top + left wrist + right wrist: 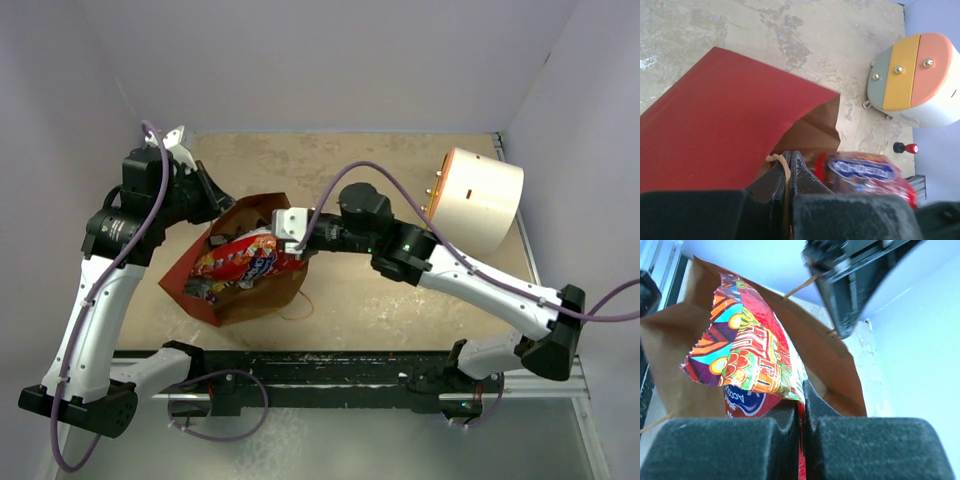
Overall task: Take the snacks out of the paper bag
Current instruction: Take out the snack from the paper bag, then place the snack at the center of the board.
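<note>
Bright, even light with soft shadows; in the left wrist view the red packet (865, 175) is blurred

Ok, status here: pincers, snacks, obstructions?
Left pincer shut on handle of paper bag. Right pincer shut on red packet, not yet clear of bag mouth. Nothing blocking.

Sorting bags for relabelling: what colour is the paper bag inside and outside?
The paper bag is red outside, brown inside; clearest in the left wrist view.
</note>
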`<action>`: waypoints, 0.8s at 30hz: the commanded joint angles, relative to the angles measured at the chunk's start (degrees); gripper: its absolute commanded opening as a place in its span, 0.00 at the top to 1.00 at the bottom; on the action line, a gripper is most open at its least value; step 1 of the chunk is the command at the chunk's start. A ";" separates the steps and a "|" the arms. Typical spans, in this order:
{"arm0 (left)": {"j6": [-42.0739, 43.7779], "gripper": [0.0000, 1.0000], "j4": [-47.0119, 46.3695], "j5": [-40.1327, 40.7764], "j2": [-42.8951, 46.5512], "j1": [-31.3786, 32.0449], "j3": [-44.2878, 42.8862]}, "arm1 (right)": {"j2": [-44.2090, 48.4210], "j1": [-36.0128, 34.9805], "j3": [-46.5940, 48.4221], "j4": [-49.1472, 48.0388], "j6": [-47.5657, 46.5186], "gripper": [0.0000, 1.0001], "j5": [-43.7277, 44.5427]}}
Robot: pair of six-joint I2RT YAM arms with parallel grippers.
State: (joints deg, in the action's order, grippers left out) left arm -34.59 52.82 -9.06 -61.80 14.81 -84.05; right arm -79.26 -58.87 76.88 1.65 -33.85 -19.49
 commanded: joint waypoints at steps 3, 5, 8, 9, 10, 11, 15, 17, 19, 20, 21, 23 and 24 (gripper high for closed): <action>-2.02 1.00 -3.74 3.57 1.38 0.13 1.61 | 8.95 -0.19 8.38 -9.86 9.29 1.00 8.68; -1.97 1.00 -3.83 4.31 1.06 0.13 1.73 | 9.68 -0.23 10.41 -8.30 10.64 1.00 11.59; -2.30 1.00 -3.82 4.51 0.23 0.08 1.55 | 11.63 -0.19 10.94 -9.73 13.48 1.00 17.26; -2.32 1.00 -3.93 4.37 -0.12 0.13 1.40 | 12.37 -0.19 10.80 -10.38 14.07 1.00 18.98; -2.37 1.00 -4.01 4.32 -0.56 0.13 1.17 | 13.03 -0.19 10.61 -11.03 14.41 1.00 21.07; -2.47 1.00 -3.94 4.24 -0.93 0.11 0.84 | 13.72 -0.19 10.34 -11.44 14.62 1.00 23.10; -3.42 1.00 -3.98 4.31 -1.44 0.13 0.16 | 15.32 0.33 8.66 -12.33 13.19 1.00 34.67; -3.69 1.00 -4.19 4.38 -1.36 0.13 0.33 | 15.60 1.37 8.34 -10.49 12.48 1.00 38.26; -3.56 1.00 -4.09 4.41 -1.46 0.12 0.38 | 15.97 2.43 8.02 -8.17 12.55 1.00 41.99; -3.44 1.00 -3.93 4.40 -1.47 0.13 0.31 | 16.43 2.78 7.60 -7.64 12.71 1.00 44.48; -3.34 1.00 -3.75 4.45 -1.46 0.13 0.30 | 17.02 3.09 6.92 -7.72 13.14 1.00 46.48; -3.30 1.00 -3.53 4.61 -1.34 0.13 0.36 | 18.34 3.99 5.19 -8.10 14.26 1.00 48.32; -3.36 1.00 -3.46 4.78 -1.28 0.13 0.50 | 18.84 4.59 4.54 -8.19 15.04 1.00 48.39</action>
State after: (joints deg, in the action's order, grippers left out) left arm -37.08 51.46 -5.08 -63.66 14.81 -82.26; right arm -64.84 -55.90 81.84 3.27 -20.95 20.32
